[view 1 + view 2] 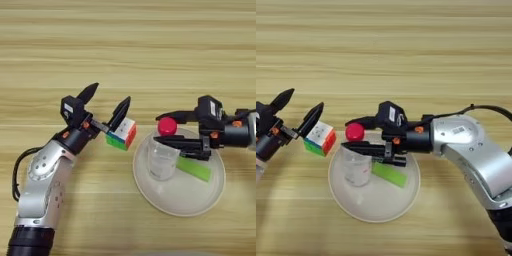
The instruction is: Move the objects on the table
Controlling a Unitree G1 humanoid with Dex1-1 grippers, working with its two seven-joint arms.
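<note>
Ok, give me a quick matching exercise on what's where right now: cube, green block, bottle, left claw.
Things:
1. multicoloured cube
2. green block
3. red-capped bottle
4. left claw

Places or states:
A. lying flat in the right part of the plate
B. open, one finger at the cube
C. on the table, just off the plate's left rim
D. in the left part of the plate, at the right claw

Pairs: 1-C, 2-A, 3-D, 4-B
</note>
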